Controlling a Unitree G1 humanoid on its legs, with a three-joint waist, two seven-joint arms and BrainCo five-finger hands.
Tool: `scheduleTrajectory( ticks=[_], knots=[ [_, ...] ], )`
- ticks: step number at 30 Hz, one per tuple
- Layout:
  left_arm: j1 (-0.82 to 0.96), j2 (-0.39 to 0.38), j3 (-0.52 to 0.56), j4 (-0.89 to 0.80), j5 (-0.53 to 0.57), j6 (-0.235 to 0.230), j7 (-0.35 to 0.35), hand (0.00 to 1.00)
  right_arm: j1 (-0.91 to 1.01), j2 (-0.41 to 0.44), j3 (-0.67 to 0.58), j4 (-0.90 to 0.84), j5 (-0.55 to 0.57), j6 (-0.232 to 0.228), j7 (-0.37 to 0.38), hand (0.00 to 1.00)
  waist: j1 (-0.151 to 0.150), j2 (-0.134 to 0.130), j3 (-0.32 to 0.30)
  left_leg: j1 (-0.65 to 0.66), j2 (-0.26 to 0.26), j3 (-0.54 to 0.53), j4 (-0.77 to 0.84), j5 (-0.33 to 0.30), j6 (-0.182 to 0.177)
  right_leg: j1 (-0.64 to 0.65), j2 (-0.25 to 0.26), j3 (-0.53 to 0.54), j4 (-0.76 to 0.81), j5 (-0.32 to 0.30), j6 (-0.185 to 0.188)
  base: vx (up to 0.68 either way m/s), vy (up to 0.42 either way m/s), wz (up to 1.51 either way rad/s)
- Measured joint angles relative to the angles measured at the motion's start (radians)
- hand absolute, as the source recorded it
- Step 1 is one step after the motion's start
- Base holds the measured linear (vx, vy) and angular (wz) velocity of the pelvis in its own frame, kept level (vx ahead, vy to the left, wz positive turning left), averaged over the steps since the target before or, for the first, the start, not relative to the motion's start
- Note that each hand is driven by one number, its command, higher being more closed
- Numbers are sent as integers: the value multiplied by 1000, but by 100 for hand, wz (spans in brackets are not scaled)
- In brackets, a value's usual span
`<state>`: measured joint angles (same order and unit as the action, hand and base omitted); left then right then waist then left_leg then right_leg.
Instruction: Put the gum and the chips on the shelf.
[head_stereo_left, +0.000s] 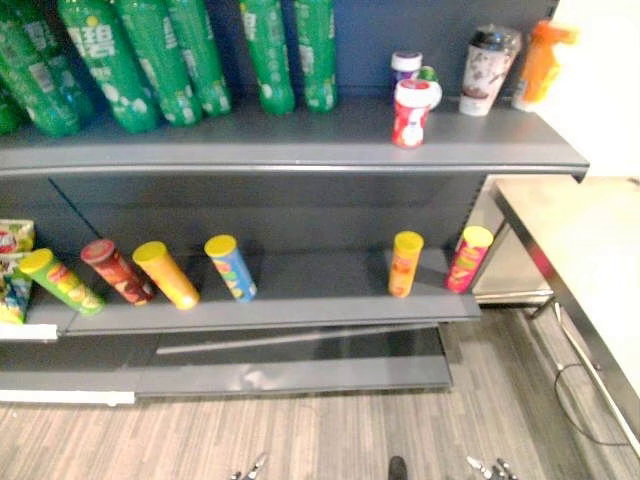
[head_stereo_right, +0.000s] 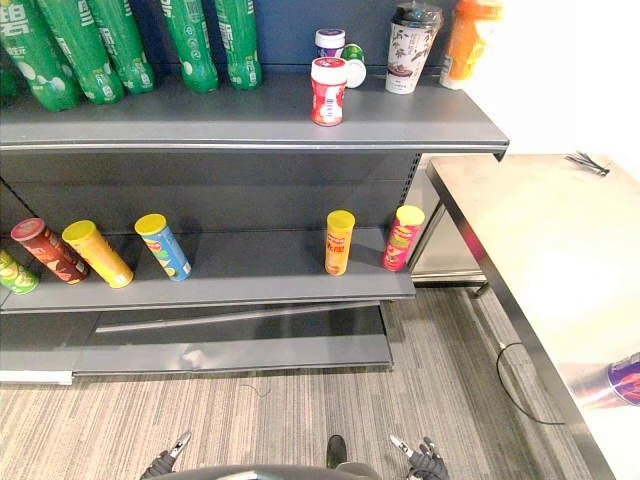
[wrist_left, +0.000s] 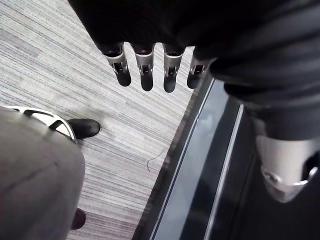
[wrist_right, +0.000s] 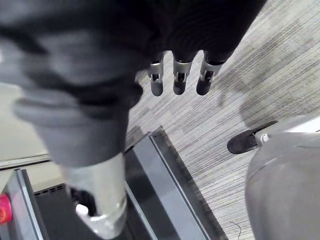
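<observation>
1. Red gum jar: stands on the top shelf, close to the front edge. Could fall off with one bump.
2. Yellow-lid chips cans: stand on the lower shelf, side by side. Could tip like pins.
3. Left hand and right hand: hang low over the floor, fingers straight, loose, holding nothing.
4. Too fast a reach between them: a knock, a roll, a drop.

The shelf is matt metal, the bottles glossy plastic, the floor rough.
</observation>
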<state>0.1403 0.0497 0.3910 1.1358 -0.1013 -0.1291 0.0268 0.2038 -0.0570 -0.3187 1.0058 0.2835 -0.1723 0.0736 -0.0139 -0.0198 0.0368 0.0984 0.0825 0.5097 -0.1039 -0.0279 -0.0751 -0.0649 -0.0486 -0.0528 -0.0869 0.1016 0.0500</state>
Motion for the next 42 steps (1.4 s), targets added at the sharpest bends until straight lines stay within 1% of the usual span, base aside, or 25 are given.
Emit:
scheduleTrajectory(
  ticks=[7,9,10,11,13,15,16,17,18,19,20,21,22,23,25,27,30,33,34,35,36,37,38,40,42],
  knots=[
    [-3,-6,-2,0,-3,-15,-1,0,-8,21,-40,55,0,15,1,0,15,-2,12,30,-6,4,0,-24,1,26,-6,0,6,-12,17,3,1,-1],
    [-19,-5,-5,0,-6,-15,2,0,-16,25,-72,73,0,20,0,0,18,-3,26,32,-7,6,10,-31,6,5,-10,3,59,-39,21,19,19,0],
    [-34,0,-12,-1,-14,-15,4,0,-23,29,-87,73,1,21,-2,0,16,-8,52,20,2,10,74,-65,8,-15,-19,6,123,-61,22,17,39,-11],
    [-48,2,-13,-2,-17,-15,5,0,-27,33,-102,64,3,20,-1,0,18,-13,79,4,22,32,161,-115,13,-37,-23,21,183,-86,27,-6,42,-34],
    [-69,1,-29,-3,-46,-14,10,0,-28,35,-107,29,25,19,-2,0,13,-7,97,-65,83,111,342,-227,17,-102,0,87,245,-84,37,-47,44,-98],
    [-93,-8,-33,-5,-44,-15,11,0,-28,39,-109,-6,42,18,-3,0,11,7,121,-79,124,158,401,-271,28,-143,27,115,271,-50,63,-89,59,-112],
    [-118,-15,-32,-14,-39,-15,12,0,-24,54,-122,-31,48,19,-4,0,8,34,144,-80,170,218,434,-286,41,-189,51,100,293,-18,66,-112,92,-123],
    [-131,-18,-32,-30,-34,-17,15,0,-19,74,-143,-43,60,19,-7,0,1,27,151,-86,191,255,443,-291,42,-221,43,53,316,-23,56,-77,133,-139],
    [-141,-18,-30,-35,-34,-23,17,0,-8,100,-169,-56,93,18,-12,0,-6,34,161,-93,220,297,452,-294,43,-243,13,-25,321,-23,54,2,120,-103],
    [-145,-18,-30,-39,-34,-24,17,0,-5,109,-182,-57,107,16,-19,0,-8,31,160,-89,233,322,459,-287,35,-245,-10,-78,323,-23,54,90,98,-118],
    [-152,-21,-31,-49,-34,-24,17,0,4,121,-185,-56,121,16,-32,0,-9,21,161,-69,249,382,463,-283,32,-237,-62,-196,339,-25,49,157,37,-123],
    [-153,-29,-35,-61,-35,-23,16,0,14,125,-181,-56,121,16,-41,0,-10,15,160,-51,265,435,475,-283,32,-207,-111,-298,350,19,-5,177,-2,-123],
    [-154,-34,-37,-66,-35,-23,16,0,18,127,-180,-56,120,16,-43,0,-11,12,159,-39,271,465,480,-283,32,-185,-130,-332,354,55,-34,196,-92,-115],
    [-156,-41,-40,-72,-35,-23,15,0,21,127,-174,-53,121,17,-43,0,-12,11,158,-18,282,519,493,-283,32,-151,-147,-360,341,70,-39,186,-159,-107],
    [-168,-52,-42,-68,-33,-23,9,0,0,107,-172,-48,119,17,-43,0,-15,19,162,28,294,596,486,-273,14,-155,-127,-397,335,45,-68,164,-172,-104],
    [-166,-56,-53,-60,-33,-21,4,0,-27,83,-139,-47,119,17,-42,0,-13,32,155,92,295,698,488,-258,-11,-156,-105,-425,331,-8,-70,178,-187,-112],
    [-174,-65,-54,-28,-35,-18,3,0,-98,42,-95,-45,118,17,-43,0,-14,55,151,136,285,792,486,-208,-38,-160,-72,-419,290,-12,-75,135,-145,-108],
    [-183,-69,-73,-19,-35,-14,2,0,-123,30,-92,-38,118,16,-42,0,-15,56,149,153,287,790,548,-124,-38,-140,-65,-371,256,-12,-75,133,-45,-47],
    [-183,-67,-73,-14,-35,-14,2,0,-129,35,-94,-13,118,14,-42,0,-13,34,159,136,321,767,611,-159,-69,-119,-78,-337,242,-13,-79,33,83,4],
    [-186,-66,-74,-10,-35,-15,-3,0,-146,27,-105,22,118,15,-44,0,-14,31,160,94,287,715,499,-224,-112,-114,-97,-317,247,-13,-79,-8,111,14],
    [-185,-64,-74,-10,-34,-15,-3,0,-149,23,-106,34,117,16,-43,0,-15,37,158,80,267,704,414,-213,-97,-109,-102,-322,252,-14,-78,-85,147,15],
    [-177,-54,-75,-1,-34,-15,-2,0,-148,11,-107,36,115,16,-42,0,-15,51,158,67,251,687,279,-91,-27,-102,-99,-336,286,-35,-53,-49,119,-12],
    [-152,-32,-69,8,-34,-13,-1,0,-149,36,-105,40,111,16,-38,0,-14,23,156,95,238,684,296,-78,-59,-102,-131,-335,343,-99,-18,-35,96,-13],
    [-117,-4,-67,9,-35,-12,4,0,-132,54,-107,45,111,16,-35,0,-25,-3,141,104,241,687,334,-83,-53,-104,-159,-346,383,-119,-6,-6,53,1],
    [-106,3,-56,7,-35,-12,5,0,-125,51,-117,59,111,16,-37,0,-35,-3,141,104,250,689,356,-86,-46,-105,-164,-352,398,-130,-12,3,14,3]
  ],
)
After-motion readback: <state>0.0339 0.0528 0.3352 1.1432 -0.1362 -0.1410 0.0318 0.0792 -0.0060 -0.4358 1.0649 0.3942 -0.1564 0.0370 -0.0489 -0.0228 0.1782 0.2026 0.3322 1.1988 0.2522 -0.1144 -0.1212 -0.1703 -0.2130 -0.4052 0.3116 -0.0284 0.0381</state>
